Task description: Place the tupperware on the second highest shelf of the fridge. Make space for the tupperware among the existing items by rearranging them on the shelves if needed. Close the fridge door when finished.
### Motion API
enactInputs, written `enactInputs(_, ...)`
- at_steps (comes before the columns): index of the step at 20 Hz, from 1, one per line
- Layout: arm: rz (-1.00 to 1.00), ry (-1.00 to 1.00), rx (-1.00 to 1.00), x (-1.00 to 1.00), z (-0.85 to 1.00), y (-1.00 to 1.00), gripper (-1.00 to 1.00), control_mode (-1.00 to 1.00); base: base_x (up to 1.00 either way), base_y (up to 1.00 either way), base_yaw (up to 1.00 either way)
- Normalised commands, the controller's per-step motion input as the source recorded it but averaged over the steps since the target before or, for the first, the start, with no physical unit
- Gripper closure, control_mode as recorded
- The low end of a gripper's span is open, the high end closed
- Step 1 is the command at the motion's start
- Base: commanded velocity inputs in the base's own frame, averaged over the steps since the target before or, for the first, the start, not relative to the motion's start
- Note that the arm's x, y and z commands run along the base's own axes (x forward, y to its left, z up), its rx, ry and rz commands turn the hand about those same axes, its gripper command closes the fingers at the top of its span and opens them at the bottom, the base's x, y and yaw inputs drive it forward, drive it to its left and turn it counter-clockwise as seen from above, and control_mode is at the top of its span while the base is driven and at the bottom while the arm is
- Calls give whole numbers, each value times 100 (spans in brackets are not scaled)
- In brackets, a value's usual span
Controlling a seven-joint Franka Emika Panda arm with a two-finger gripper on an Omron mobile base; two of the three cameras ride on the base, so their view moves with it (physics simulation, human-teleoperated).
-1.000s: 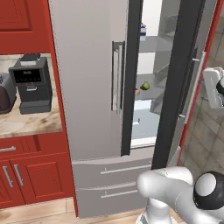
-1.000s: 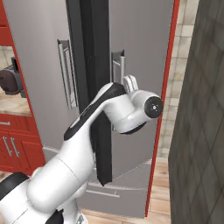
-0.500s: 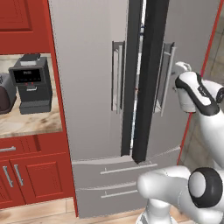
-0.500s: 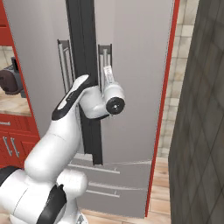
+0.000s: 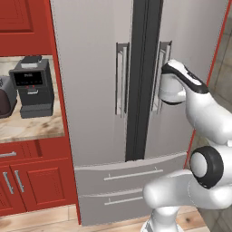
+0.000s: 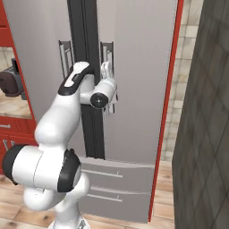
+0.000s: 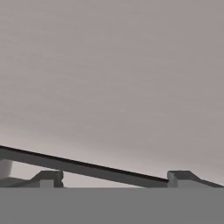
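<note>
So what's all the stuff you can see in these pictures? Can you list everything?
fridge: one, silver-grey with dark centre strip, filling the middle.
fridge door: one, silver-grey, right-hand side, looks shut.
bar handles: two, grey, either side of the centre strip.
lower drawers: two, grey, under the doors.
coffee machine: one, black, on the counter at left.
cabinets: red, left of the fridge.
gripper: one, white, at the right-hand door's handle.

Black coffee machine (image 5: 31,86) on beige counter (image 5: 31,129); perhaps a toaster (image 5: 6,96) beside it.
</note>
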Motion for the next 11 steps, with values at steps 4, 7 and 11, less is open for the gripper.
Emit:
enactInputs(4,0,0,0,0,0,0,-100,-100,0,0,0)
enactInputs(7,0,0,0,0,0,0,-100,-100,0,0,0)
enactInputs(11,0,0,0,0,0,0,-100,-100,0,0,0)
